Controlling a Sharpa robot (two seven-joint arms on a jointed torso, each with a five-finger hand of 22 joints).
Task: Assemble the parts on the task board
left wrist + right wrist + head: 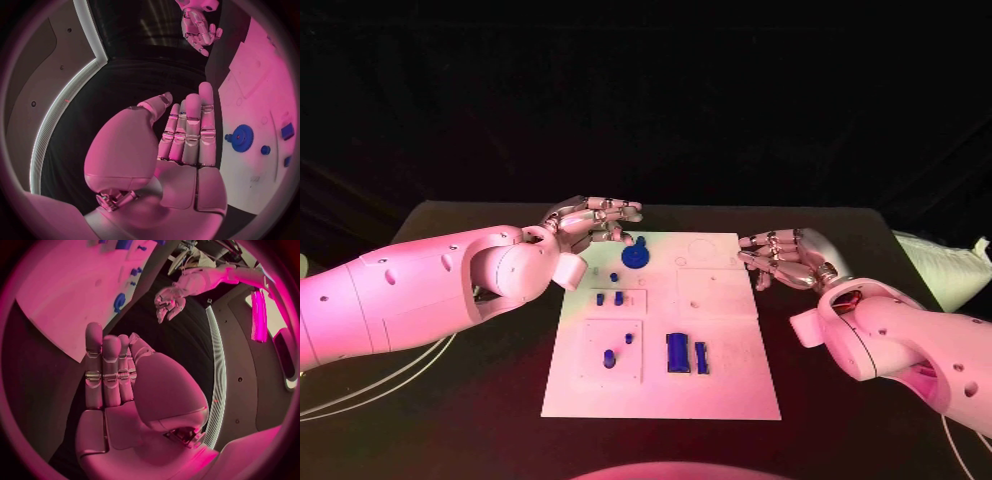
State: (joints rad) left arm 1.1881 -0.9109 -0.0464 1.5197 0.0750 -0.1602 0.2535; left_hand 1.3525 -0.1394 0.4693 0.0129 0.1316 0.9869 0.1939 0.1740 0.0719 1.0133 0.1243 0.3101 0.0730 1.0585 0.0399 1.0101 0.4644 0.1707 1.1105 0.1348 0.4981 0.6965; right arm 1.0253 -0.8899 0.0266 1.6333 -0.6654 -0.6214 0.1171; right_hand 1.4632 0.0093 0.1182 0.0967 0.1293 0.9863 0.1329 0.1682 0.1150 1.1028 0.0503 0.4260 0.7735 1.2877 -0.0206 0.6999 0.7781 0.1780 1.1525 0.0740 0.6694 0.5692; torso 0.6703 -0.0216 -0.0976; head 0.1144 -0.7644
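Board (733,390) lies mid-counter, long side running from near edge to far edge. Blue parts on it: a round gear (636,256) near the far left corner, two small pegs (609,298) in a raised square by the left edge, two more small parts (617,349) in the near-left square, and two upright bars (687,353) around the middle of the near half.

Left hand (593,222) hangs at the board's far left corner, just beside the gear; fingers (190,127) straight and side by side, thumb apart, holding nothing. Right hand (785,256) sits at the board's far right edge, off the parts; fingers (106,367) straight and together, thumb apart, nothing in it.

Counter (473,430) is black, white cables (358,395) trailing over its left side.
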